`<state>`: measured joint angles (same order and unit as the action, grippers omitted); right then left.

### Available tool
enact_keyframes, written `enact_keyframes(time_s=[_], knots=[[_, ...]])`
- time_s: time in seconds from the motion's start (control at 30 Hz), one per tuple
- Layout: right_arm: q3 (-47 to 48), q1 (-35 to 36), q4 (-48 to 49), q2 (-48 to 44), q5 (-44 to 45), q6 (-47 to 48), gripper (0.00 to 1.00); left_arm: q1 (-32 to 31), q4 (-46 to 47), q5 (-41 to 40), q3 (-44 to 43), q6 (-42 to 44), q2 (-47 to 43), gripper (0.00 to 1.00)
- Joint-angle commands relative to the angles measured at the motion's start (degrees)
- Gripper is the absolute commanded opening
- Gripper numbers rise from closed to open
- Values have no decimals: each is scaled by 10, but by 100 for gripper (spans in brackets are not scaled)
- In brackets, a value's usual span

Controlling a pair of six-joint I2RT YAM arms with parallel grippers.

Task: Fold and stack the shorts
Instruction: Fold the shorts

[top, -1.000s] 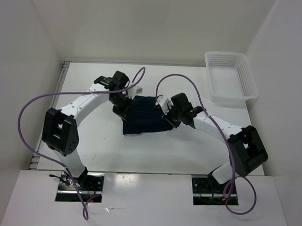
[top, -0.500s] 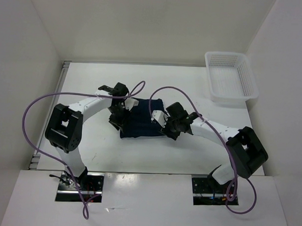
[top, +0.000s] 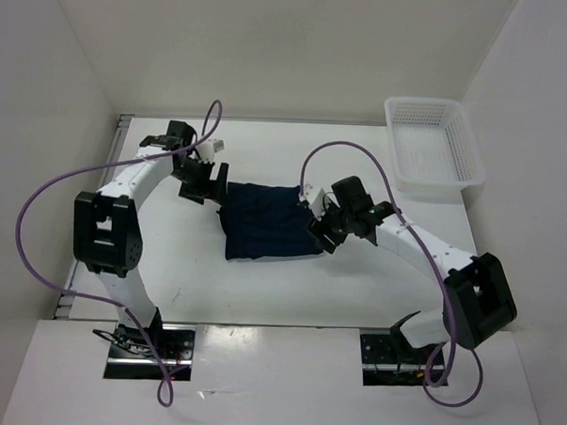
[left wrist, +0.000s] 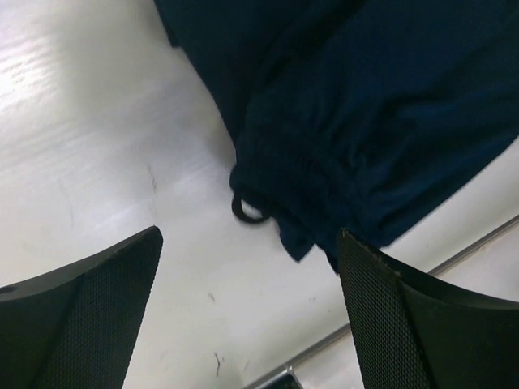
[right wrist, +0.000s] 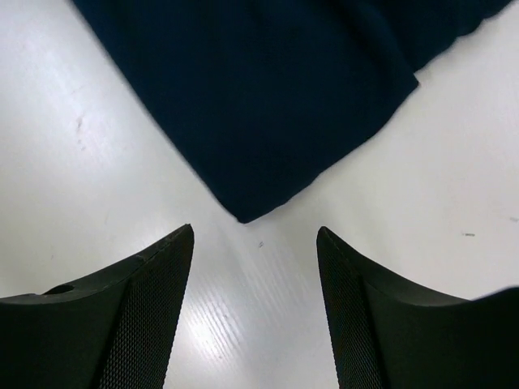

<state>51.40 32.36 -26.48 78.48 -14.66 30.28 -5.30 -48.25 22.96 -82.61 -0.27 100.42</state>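
The dark navy shorts (top: 267,221) lie folded flat in the middle of the white table. My left gripper (top: 202,179) hovers just off their left edge, open and empty. In the left wrist view the gathered waistband (left wrist: 324,190) and a dark cord loop (left wrist: 247,209) show ahead of the wide-apart fingers (left wrist: 89,316). My right gripper (top: 322,224) sits at the shorts' right edge, open with nothing in it. The right wrist view shows a folded corner of the shorts (right wrist: 251,121) just beyond the fingertips (right wrist: 150,300).
A white plastic mesh basket (top: 435,146) stands at the back right corner of the table. White walls close in the table on the left, right and back. Purple cables loop over both arms.
Both grippers have opened and let go of the shorts, which now lie flatter and wider. The left gripper has pulled back to the left and rear; the right one stayed about in place.
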Motion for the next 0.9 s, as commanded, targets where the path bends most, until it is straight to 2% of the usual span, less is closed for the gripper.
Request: enact_keyframes(time_s=[0.0,0.17,0.27,0.4,0.43,0.53,0.57,0.6,0.67,0.87], knots=[[32,-40,27,41,-40,-74,68,-9,46,47,-29,3,59,94],[13,-51,74,54,-34,-91,70,-21,53,76,-70,3,125,96],[5,-51,79,59,-34,-96,71,-35,47,76,-67,3,132,90],[0,-51,106,64,-29,-110,73,-64,47,50,-35,3,138,58],[-5,-51,113,64,-23,-110,73,-64,47,45,-30,3,144,45],[-5,-46,124,77,-10,-104,73,-64,47,45,-46,3,144,24],[-10,-37,136,77,-2,-104,73,-64,47,45,-54,3,144,10],[-10,-30,143,82,6,-104,73,-64,47,45,-63,3,144,5],[-10,-18,164,88,28,-110,73,-64,40,45,-102,3,144,0],[10,-24,187,100,60,-139,73,-84,11,51,-221,3,107,0]])
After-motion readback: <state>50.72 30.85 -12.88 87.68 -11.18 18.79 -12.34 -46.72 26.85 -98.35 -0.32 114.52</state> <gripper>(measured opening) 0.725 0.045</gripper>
